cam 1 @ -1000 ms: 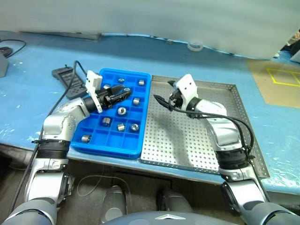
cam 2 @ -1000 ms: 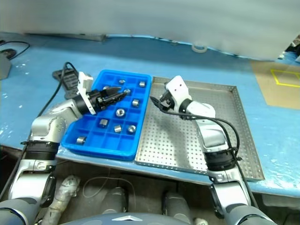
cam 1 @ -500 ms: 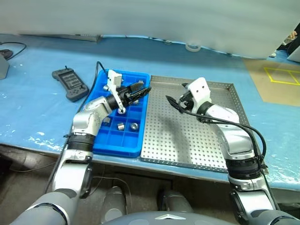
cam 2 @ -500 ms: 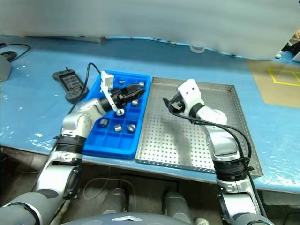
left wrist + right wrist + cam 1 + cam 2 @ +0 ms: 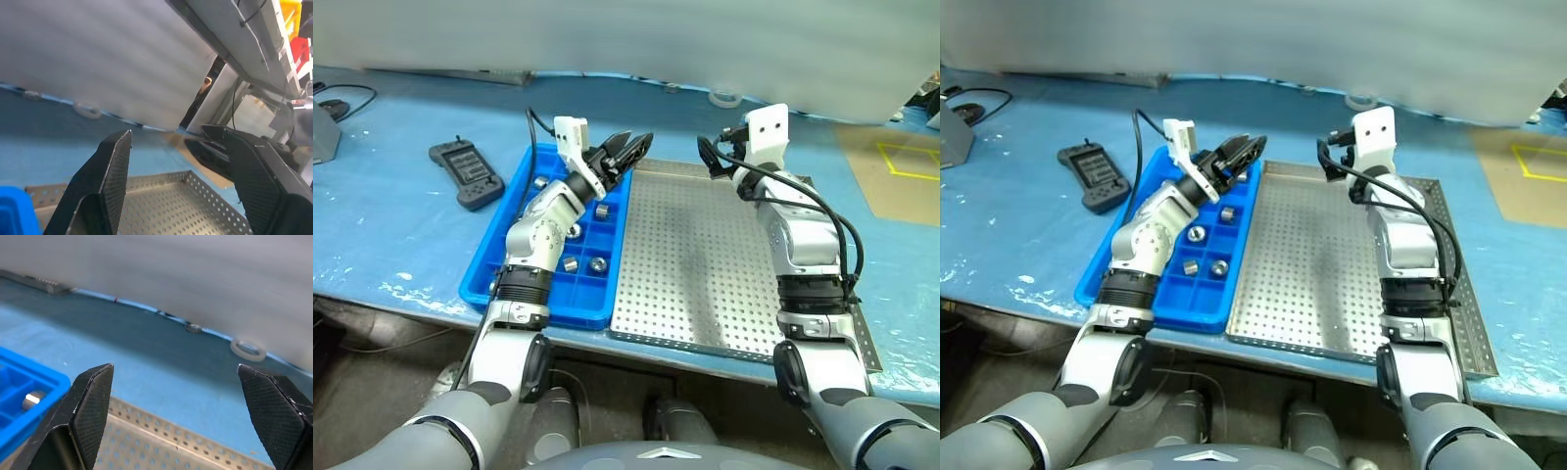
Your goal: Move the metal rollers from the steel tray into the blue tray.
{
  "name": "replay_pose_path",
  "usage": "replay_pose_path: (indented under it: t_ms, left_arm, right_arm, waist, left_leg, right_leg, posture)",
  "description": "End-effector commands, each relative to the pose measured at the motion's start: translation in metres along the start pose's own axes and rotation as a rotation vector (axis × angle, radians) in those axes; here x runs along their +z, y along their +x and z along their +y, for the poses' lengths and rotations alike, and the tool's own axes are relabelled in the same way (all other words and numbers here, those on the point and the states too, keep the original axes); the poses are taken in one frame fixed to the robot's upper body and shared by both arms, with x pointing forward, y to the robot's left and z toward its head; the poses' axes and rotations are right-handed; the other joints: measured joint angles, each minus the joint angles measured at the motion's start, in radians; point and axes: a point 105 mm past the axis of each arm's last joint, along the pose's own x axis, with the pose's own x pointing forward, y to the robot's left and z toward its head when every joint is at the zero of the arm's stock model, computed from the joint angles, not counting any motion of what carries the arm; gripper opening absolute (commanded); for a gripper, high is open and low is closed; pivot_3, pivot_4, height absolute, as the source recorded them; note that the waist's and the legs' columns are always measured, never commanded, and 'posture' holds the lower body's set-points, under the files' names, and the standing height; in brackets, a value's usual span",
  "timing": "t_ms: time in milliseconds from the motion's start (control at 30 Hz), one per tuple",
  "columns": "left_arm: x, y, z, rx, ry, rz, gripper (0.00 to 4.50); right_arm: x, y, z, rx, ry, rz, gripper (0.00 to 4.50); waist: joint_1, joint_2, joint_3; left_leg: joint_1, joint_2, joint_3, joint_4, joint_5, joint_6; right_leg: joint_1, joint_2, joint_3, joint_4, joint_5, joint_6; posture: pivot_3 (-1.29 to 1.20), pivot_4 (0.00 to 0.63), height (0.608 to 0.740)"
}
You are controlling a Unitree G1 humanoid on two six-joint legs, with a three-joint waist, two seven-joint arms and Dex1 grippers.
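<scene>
Metal rollers (image 5: 595, 264), small shiny silver cylinders

You've got a blue-covered table (image 5: 391, 225) against a pale wall (image 5: 626, 34), yellow markings (image 5: 906, 157) on a brown sheet off to the right.

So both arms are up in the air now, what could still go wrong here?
Mostly small things. The left gripper hangs open above the blue tray; coming down carelessly, it might knock the metal rollers out of their compartments. The right gripper, also open, hovers over the steel tray rim and might clip it.
</scene>
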Motion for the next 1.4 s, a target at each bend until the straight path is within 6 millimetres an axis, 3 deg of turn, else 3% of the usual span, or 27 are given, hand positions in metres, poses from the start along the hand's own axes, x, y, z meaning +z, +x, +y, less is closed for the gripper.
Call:
replay_pose_path:
  t_ms: [33, 167, 433, 600, 767, 900, 1100, 1233, 1400]
  left_arm:
    - [0.008, -0.001, -0.002, 0.001, 0.019, -0.037, 3.14]
    - [0.012, -0.008, 0.008, 0.053, -0.043, -0.060, 3.14]
    - [0.009, -0.003, 0.004, 0.027, -0.022, -0.038, 3.14]
    - [0.005, 0.006, 0.006, 0.050, 0.021, -0.009, 3.14]
    - [0.005, 0.008, 0.004, 0.016, 0.023, -0.001, 3.14]
    - [-0.001, 0.011, 0.002, -0.009, 0.048, 0.026, 3.14]
    - [-0.005, 0.013, 0.002, -0.018, 0.021, 0.026, 3.14]
    - [-0.006, 0.018, -0.010, -0.090, 0.025, 0.034, 3.14]
    - [-0.004, 0.021, -0.009, -0.080, 0.017, 0.025, 3.14]
  right_arm:
    - [0.013, 0.002, 0.001, -0.012, -0.038, -0.059, 4.23]
    - [0.008, 0.001, 0.000, -0.032, -0.018, -0.044, 4.23]
    - [-0.002, -0.004, 0.004, -0.056, -0.037, -0.018, 4.23]
    - [0.004, -0.008, -0.010, -0.121, -0.065, -0.030, 4.23]
    - [-0.010, -0.017, -0.019, -0.180, -0.073, 0.005, 4.23]
    - [-0.005, -0.022, -0.013, -0.164, -0.078, -0.003, 4.23]
    - [-0.020, -0.032, -0.030, -0.214, -0.105, 0.060, 4.23]
    - [-0.018, -0.035, -0.022, -0.187, -0.096, 0.050, 4.23]
    - [-0.020, -0.034, -0.013, -0.165, -0.088, 0.053, 4.23]
  waist:
    - [0.003, 0.001, 0.000]
    - [0.011, 0.002, 0.001]
    - [0.020, 0.003, 0.002]
    - [0.016, 0.003, 0.002]
    - [0.015, 0.003, 0.002]
    - [0.001, 0.004, 0.002]
    - [-0.013, 0.004, 0.002]
    - [-0.016, 0.005, 0.003]
    - [-0.017, 0.005, 0.003]
  left_leg:
    - [0.000, 0.000, 0.000, 0.000, 0.000, 0.000]
    - [-0.002, -0.001, 0.000, 0.000, -0.001, 0.001]
    - [-0.002, -0.002, 0.000, 0.000, -0.001, 0.001]
    - [-0.002, -0.002, 0.000, 0.000, -0.001, 0.000]
    - [-0.002, -0.002, 0.000, 0.000, -0.001, 0.000]
    - [-0.002, -0.002, 0.000, 0.000, -0.001, 0.000]
    - [-0.003, -0.002, 0.000, -0.001, -0.001, 0.000]
    - [-0.003, -0.002, 0.000, -0.001, -0.001, 0.000]
    - [-0.001, -0.002, 0.000, -0.001, -0.001, 0.000]
  right_leg:
    - [0.000, 0.000, 0.000, 0.000, 0.000, 0.000]
    - [-0.001, 0.000, 0.000, 0.000, 0.000, 0.000]
    - [0.000, -0.001, 0.000, 0.000, 0.000, 0.000]
    - [0.000, -0.001, 0.001, -0.001, 0.000, 0.001]
    - [0.001, -0.001, 0.001, -0.001, 0.000, 0.001]
    - [0.000, 0.000, 0.003, -0.003, 0.000, 0.001]
    - [0.001, 0.000, 0.004, -0.009, 0.002, 0.003]
    - [0.001, 0.001, 0.006, -0.009, 0.002, 0.003]
    - [0.002, 0.001, 0.007, -0.009, 0.002, 0.003]
  posture:
    - [0.01, 0.150, 0.740]
    - [0.00, 0.150, 0.740]
    - [-0.04, 0.150, 0.740]
    - [-0.08, 0.150, 0.740]
    - [-0.12, 0.150, 0.740]
    - [-0.15, 0.150, 0.740]
    - [-0.18, 0.150, 0.740]
    - [-0.18, 0.150, 0.740]
    - [-0.18, 0.150, 0.740]
